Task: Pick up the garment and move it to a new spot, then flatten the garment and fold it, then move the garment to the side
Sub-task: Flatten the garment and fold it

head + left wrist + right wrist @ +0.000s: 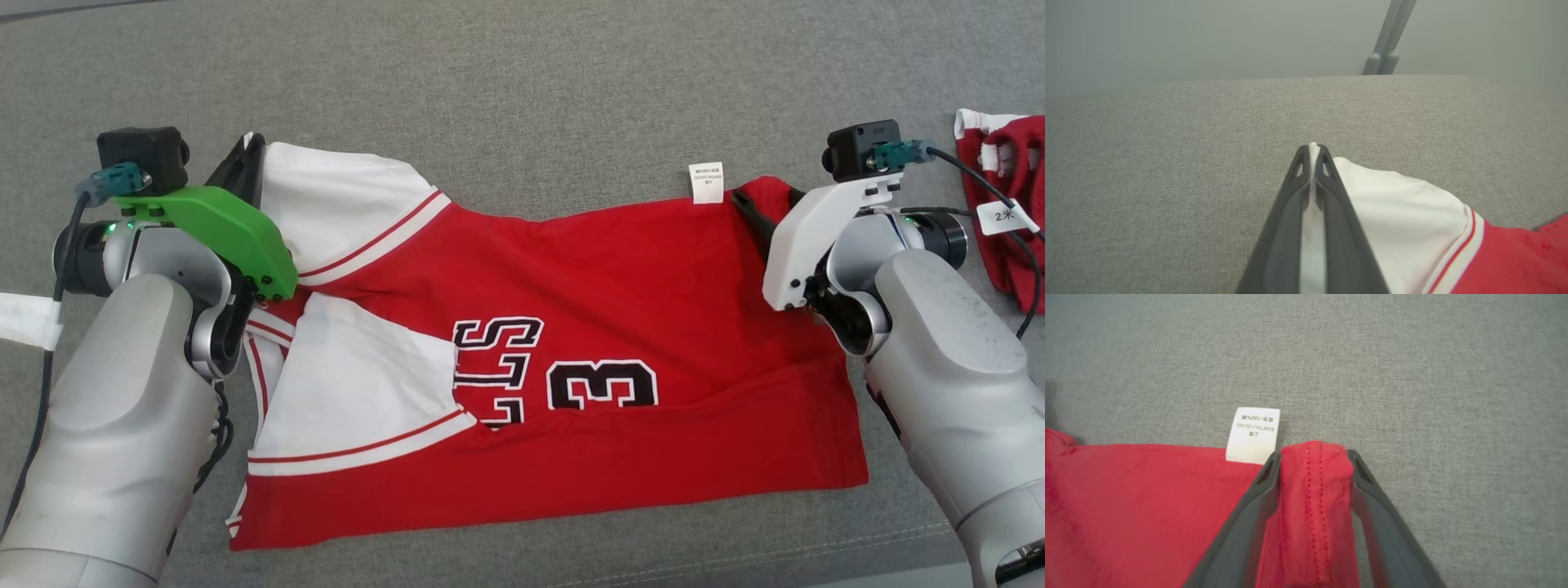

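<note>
Pinching side: the left gripper [1312, 148] has its fingers pressed together on the white sleeve edge of the shirt [653, 269], at its far left corner.
Right gripper [1312, 457]: fingers spread either side of a raised fold of red hem at the far right corner; I cannot tell if they clamp it.
Shirt: lies partly folded on the grey cushion [522, 90], with its long axis running left to right.
Key relation: the far edge spans from one gripper to the other, so each arm is nearest its own corner.
</note>
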Robot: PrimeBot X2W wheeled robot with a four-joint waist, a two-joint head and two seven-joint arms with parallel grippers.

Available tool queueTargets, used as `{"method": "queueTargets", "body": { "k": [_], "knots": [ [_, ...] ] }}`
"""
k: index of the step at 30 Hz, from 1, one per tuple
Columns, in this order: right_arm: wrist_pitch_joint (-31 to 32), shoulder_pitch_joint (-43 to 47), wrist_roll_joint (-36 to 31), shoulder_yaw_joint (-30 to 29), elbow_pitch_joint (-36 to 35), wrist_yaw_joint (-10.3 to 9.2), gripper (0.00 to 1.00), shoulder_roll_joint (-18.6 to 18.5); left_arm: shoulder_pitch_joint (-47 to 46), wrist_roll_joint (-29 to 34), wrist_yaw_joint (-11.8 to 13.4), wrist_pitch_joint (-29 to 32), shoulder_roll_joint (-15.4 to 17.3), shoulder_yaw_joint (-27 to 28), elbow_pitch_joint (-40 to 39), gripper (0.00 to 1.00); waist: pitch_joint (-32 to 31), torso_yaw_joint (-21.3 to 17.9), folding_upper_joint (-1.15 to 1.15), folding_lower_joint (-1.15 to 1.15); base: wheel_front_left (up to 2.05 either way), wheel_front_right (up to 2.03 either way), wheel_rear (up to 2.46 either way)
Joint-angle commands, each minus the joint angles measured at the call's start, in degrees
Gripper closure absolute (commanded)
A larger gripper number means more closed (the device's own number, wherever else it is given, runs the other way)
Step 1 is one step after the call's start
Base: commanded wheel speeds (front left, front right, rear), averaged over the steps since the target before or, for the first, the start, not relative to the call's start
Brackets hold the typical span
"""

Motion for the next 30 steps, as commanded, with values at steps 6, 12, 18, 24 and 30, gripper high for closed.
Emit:
{"method": "queueTargets", "body": {
  "k": [6, 12, 18, 24, 30],
  "knots": [
    [0.8, -1.99, -0.57, 0.21, 2.96, 0.0, 0.65, 0.48, 1.49, -0.57, 0.65, 0.66, 0.37, -0.51, -1.11, 1.0, -0.42, 0.17, 0.0, 0.0, 0.0, 0.0, 0.0],
    [-0.57, -3.17, -0.68, 0.04, 4.32, 0.0, 1.0, 0.61, 1.89, -0.83, 1.06, 0.86, 0.8, -0.59, -1.93, 1.0, -0.72, -0.05, 0.0, 0.0, 0.0, 0.0, 0.0],
    [-4.6, -3.09, -0.33, -1.17, 4.49, 0.0, 1.0, 0.28, 2.48, -1.35, 0.86, 0.09, 0.81, -0.3, -2.55, 1.0, -1.77, -0.6, 0.0, 0.0, 0.0, 0.0, 0.0],
    [-8.62, -0.91, 0.66, -3.06, 3.95, 0.0, 1.0, -0.38, 3.28, -2.97, 0.26, -1.15, 0.3, 0.63, -3.76, 1.0, -3.5, -1.11, 0.0, 0.0, 0.0, 0.0, 0.0],
    [-11.19, 3.33, 2.51, -2.93, 0.52, 0.0, 1.0, -0.96, 5.52, -4.18, -0.67, -1.62, 0.95, 0.71, -6.28, 1.0, -5.38, -1.45, 0.0, 0.0, 0.0, 0.0, 0.0]
  ]
}}
